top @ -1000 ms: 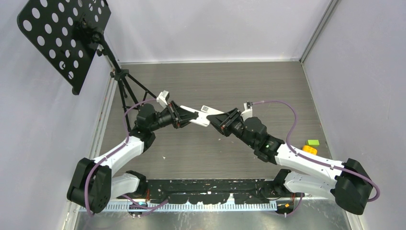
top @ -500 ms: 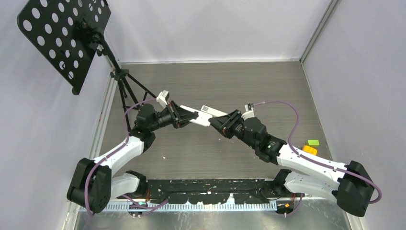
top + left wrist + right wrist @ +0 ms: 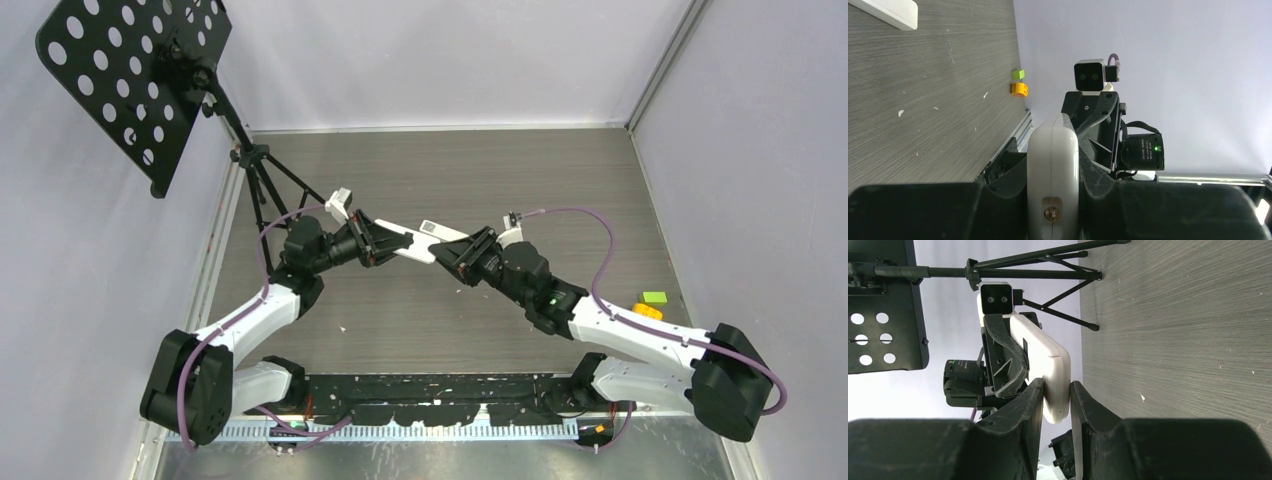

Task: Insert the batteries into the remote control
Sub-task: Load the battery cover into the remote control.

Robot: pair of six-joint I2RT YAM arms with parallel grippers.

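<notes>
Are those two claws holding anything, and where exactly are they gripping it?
Both hold one white remote: the left gripper clamps one end, the right gripper the opposite end.

We see a white oblong plastic remote control (image 3: 412,243) between the black left claw (image 3: 388,243) and black right claw (image 3: 452,256), above a grey wood-grain bench (image 3: 420,170). Right of the right claw sit a small orange block (image 3: 647,312) and a lime-green cube (image 3: 655,297).

Can see remote (image 3: 1048,365) tip inside right pincer (image 3: 1056,387); also catching a cropped corner of second remote (image 3: 885,10) at frame edge.
</notes>
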